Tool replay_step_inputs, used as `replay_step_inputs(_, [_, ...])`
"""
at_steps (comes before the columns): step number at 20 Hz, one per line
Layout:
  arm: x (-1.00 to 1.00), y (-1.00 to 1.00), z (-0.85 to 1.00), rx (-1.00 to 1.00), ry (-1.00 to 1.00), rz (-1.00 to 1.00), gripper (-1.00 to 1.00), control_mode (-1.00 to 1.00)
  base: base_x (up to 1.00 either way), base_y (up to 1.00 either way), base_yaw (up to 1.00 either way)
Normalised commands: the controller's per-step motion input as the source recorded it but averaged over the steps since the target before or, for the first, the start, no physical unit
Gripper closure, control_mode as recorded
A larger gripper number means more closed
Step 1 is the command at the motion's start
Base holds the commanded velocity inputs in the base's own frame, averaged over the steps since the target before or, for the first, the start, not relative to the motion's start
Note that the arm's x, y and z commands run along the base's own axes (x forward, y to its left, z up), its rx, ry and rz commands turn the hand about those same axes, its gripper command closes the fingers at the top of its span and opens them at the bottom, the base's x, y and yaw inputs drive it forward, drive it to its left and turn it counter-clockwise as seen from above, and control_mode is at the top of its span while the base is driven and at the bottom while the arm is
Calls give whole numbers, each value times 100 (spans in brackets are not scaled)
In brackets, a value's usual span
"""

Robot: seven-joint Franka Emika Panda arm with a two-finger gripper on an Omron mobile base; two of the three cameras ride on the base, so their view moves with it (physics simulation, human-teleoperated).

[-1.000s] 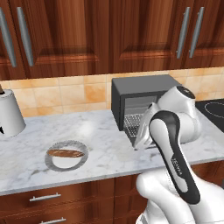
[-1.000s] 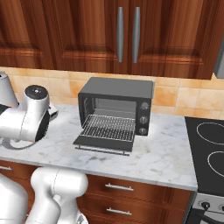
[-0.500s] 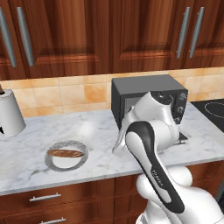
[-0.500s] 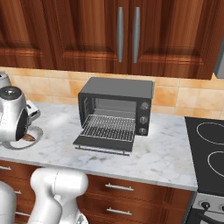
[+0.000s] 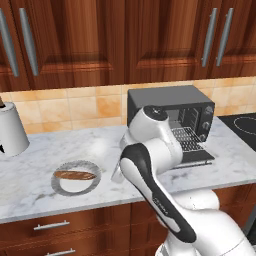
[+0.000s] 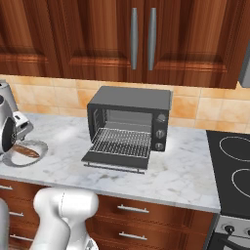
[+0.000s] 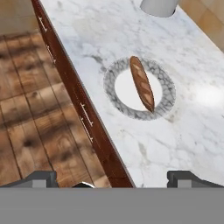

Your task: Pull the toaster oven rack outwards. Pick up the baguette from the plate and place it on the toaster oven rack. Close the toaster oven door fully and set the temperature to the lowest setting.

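Observation:
The baguette (image 7: 141, 82) lies across the plate (image 7: 168, 94), a little ahead of my gripper (image 7: 113, 178). The gripper hangs above the counter's front edge with its jaws open wide and nothing between them. In the left base view the baguette (image 5: 75, 175) rests on the plate (image 5: 60, 188), left of my arm. The toaster oven (image 5: 165, 102) stands behind the arm. Its door (image 6: 114, 161) is folded down flat and the rack (image 6: 122, 142) is slid out over it. The baguette (image 6: 22, 152) and plate (image 6: 42, 146) sit at the counter's left end.
A white canister (image 5: 11, 131) stands at the back left, beyond the plate (image 7: 159, 5). The oven's knobs (image 6: 160, 132) line its right panel. A black cooktop (image 6: 234, 166) lies right of the oven. Drawer fronts and wood floor (image 7: 30, 113) run below the counter edge.
My arm has swung left from in front of the toaster oven to a spot beside the plate. The jaws stayed open. Rack, door and baguette have not moved.

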Motion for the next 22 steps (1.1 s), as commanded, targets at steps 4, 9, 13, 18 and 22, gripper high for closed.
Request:
replay_step_inputs(4, [24, 24, -9, -7, 9, 0, -100, -100, 0, 0, 0])
replay_step_inputs(9, [23, 11, -13, -3, 2, 0, -100, -100, 0, 0, 0])
replay_step_inputs(13, [21, 2, -21, -1, 0, 0, -100, -100, 0, 0, 0])
replay_step_inputs(18, [18, 5, -30, -3, 0, 0, -100, -100, 0, 0, 0])
replay_step_inputs(22, [19, 10, -35, -1, 0, 0, -100, -100, 0, 0, 0])
